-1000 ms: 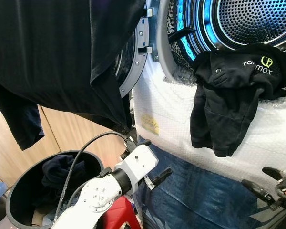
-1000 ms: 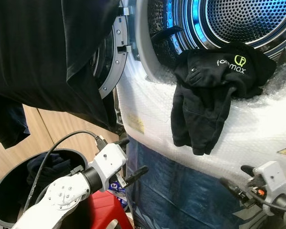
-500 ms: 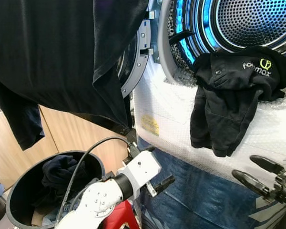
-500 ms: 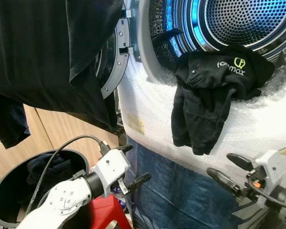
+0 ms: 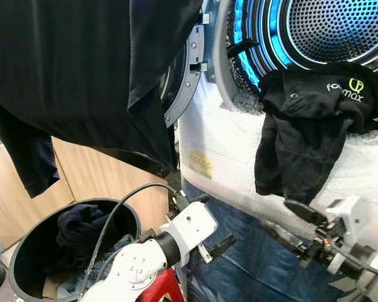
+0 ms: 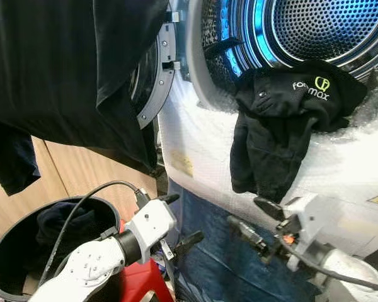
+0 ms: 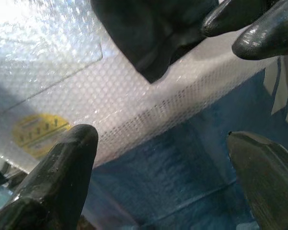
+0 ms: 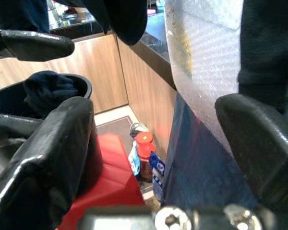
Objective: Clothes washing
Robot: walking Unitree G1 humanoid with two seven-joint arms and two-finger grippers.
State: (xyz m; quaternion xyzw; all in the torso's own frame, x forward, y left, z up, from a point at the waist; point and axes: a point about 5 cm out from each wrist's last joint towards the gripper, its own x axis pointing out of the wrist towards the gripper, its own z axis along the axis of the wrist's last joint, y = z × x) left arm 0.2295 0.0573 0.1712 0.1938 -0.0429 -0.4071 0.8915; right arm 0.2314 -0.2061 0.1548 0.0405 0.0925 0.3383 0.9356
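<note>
Round dark laundry bin (image 5: 25, 251), dark clothes inside, against wood-grain cabinets (image 5: 82, 170). Black matte shirt (image 5: 82, 69) hangs over the open washer door. Left gripper (image 5: 208, 220) low, fingers spread wide, empty. Washer front wrapped in bubble wrap (image 5: 220, 157); perforated steel drum (image 5: 340, 28) lit blue. Black jacket (image 5: 309, 119) draped over drum lip. Right gripper (image 5: 288, 219) just below it, fingers apart, empty.

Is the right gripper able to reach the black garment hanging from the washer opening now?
Probably yes. The right gripper is open and sits just below the hanging end of the black garment, with nothing between them. It only needs to rise a little.
</note>
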